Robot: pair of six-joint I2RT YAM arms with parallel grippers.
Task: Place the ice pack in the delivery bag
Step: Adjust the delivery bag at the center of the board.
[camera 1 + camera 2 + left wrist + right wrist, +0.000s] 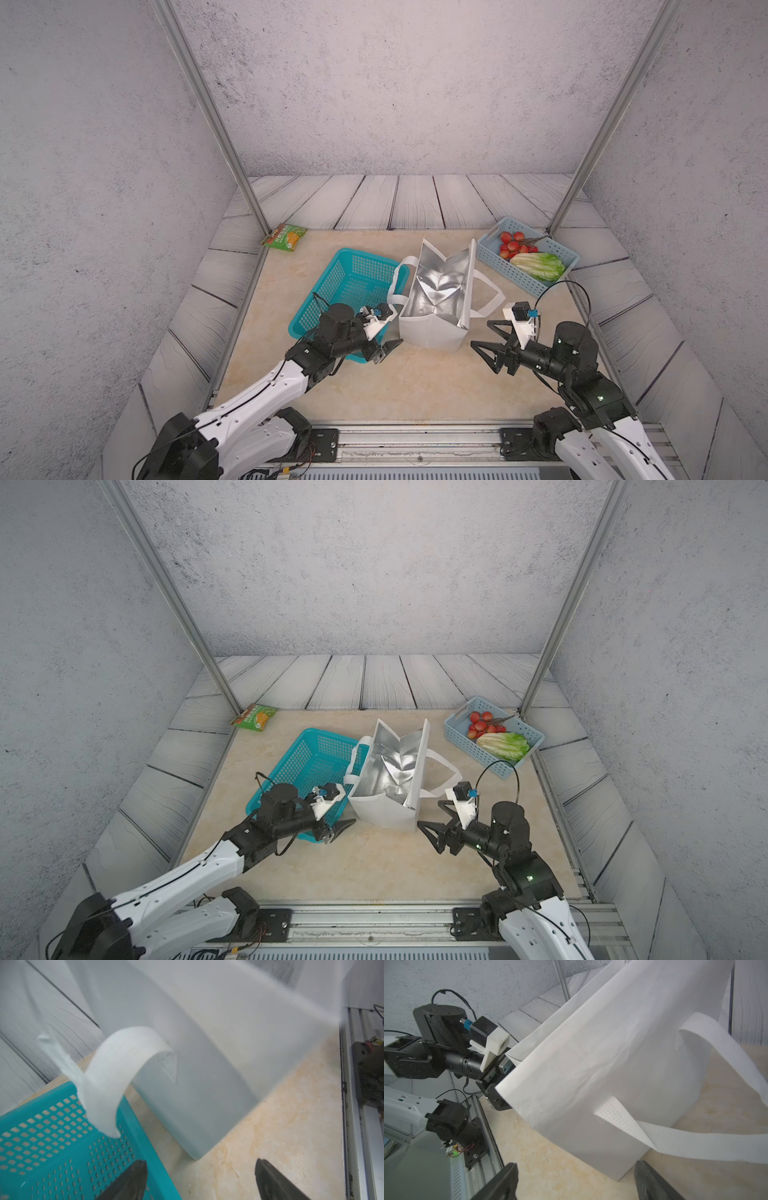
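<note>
2 claws flank the delivery bag (pixel 432 332), and we see both released and empty. Left gripper (pixel 199 1161) sits low at the bag's near left corner, its black fingers (pixel 133 1178) spread wide, 1 over the near corner of the teal mesh basket (pixel 332 286), the other over bare table (pixel 395 386). Right gripper (pixel 482 332) hovers just off the bag's near right corner, jaws parted, nothing between them, clear of the white wall. The bag itself stands upright in the middle of the table, mouth open, silver foil lining (pixel 440 286) catching the light. The teal basket sits just beside the bag, on its left. We spot 1 white loop handle (pixel 394 282) draped over the teal basket's rim and the other handle (pixel 493 287) sticking out over the table toward the right arm. Back right, a pale blue basket (pixel 505 274) holds red tomatoes (pixel 513 243) and a lettuce (pixel 538 266). Back left, a green packet (pixel 286 237) lies by the frame post (pixel 227 145). Where the ice pack is, we cannot tell.
</note>
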